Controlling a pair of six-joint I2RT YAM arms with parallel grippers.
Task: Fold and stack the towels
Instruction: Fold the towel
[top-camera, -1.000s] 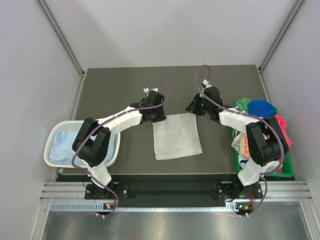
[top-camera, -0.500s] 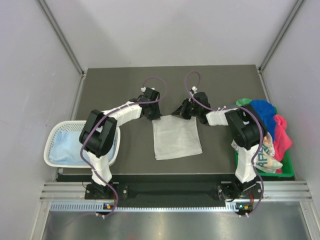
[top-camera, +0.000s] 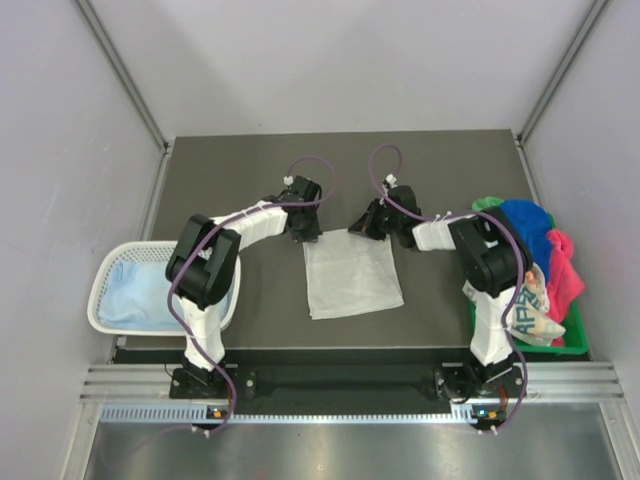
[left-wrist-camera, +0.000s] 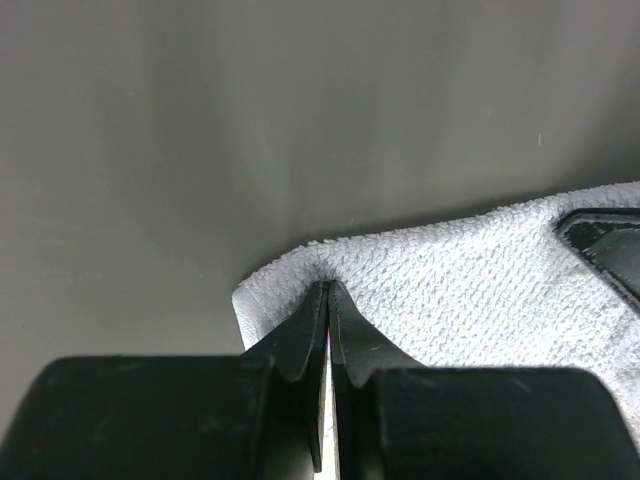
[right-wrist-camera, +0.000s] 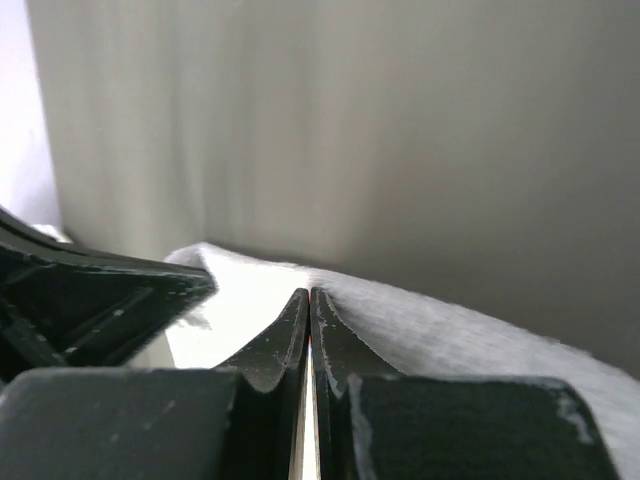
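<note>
The whitish-grey towel (top-camera: 352, 275) lies flat mid-frame on the worktop (top-camera: 230, 170). The left tool (left-wrist-camera: 328, 288) and right tool (right-wrist-camera: 309, 293) are each clamped on its upper edge. Best to lift both evenly and fold toward the lower edge, corners matched.

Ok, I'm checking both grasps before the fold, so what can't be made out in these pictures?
- Top view: the left gripper and right gripper cover the whitish towel's far corners.
- Right wrist view: closed fingers hide whether cloth sits between them.
- Top view: the right arm covers part of the towel pile and green tray.
</note>
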